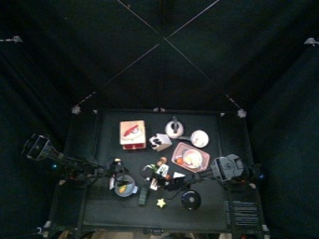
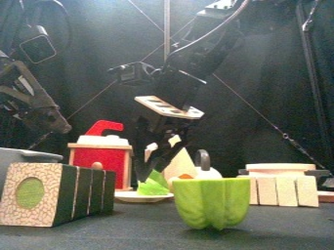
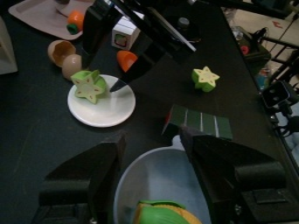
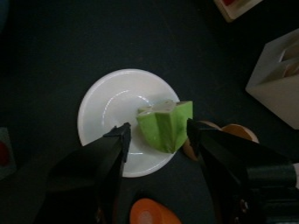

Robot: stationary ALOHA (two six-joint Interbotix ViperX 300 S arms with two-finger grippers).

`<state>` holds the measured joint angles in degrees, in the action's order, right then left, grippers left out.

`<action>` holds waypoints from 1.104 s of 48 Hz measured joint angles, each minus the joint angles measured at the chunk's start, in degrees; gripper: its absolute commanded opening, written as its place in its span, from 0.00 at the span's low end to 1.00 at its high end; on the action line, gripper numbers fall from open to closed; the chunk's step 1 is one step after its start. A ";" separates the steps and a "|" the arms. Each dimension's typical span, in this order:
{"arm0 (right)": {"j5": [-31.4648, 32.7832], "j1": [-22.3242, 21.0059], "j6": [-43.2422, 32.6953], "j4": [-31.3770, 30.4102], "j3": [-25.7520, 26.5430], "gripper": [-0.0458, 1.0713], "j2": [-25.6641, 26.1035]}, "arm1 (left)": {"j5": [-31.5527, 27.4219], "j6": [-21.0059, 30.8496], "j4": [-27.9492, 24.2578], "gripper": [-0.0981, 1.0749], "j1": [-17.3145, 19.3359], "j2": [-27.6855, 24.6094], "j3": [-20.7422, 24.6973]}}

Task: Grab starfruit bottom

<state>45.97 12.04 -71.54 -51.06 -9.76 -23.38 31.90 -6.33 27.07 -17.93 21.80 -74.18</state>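
Right claw (image 4: 158,131), jaws spread, over plate (image 4: 105,105); starfruit (image 3: 205,78) beside it, probably light, rigid, slick: pinch opposite lobes low.

Starfruit (image 4: 166,125) showing pale yellow-green, sitting on a white plate (image 4: 111,109). Second star-shaped fruit (image 3: 205,78) reading yellow-green on the black tabletop (image 3: 233,105). Red-and-white box (image 2: 101,154). Both grippers showing black: right gripper (image 4: 159,143), left gripper (image 3: 155,175).
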 measured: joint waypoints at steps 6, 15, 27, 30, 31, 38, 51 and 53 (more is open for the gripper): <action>0.00 0.26 -0.35 1.85 0.18 0.83 2.55 | 0.00 -0.09 0.00 0.84 0.00 0.00 -0.09; 0.00 3.69 -0.44 6.77 0.18 0.83 6.33 | 0.00 -0.09 0.00 0.84 0.00 0.00 -0.09; -0.53 11.78 -0.35 13.01 0.18 0.83 7.29 | 0.00 0.00 0.00 0.84 -0.09 0.00 -0.09; -0.62 13.27 -0.44 13.97 0.18 0.83 7.21 | 0.00 0.00 0.00 0.84 0.00 0.00 0.00; -0.70 13.62 -0.44 14.24 0.18 0.83 7.21 | 0.00 0.00 0.00 0.83 0.00 0.00 0.00; -1.14 15.12 -0.44 14.94 0.18 0.83 6.94 | 0.00 0.00 0.00 0.84 -0.09 0.00 0.00; -3.69 15.12 0.00 18.19 0.09 0.83 4.04 | 0.00 0.00 0.00 0.84 0.00 0.00 0.00; -3.96 15.12 0.00 18.63 0.09 0.83 3.87 | 0.00 0.00 0.00 0.84 0.00 0.00 0.00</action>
<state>42.01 27.16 -71.54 -32.43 -9.67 -19.51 31.90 -6.33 27.07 -17.93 21.80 -74.18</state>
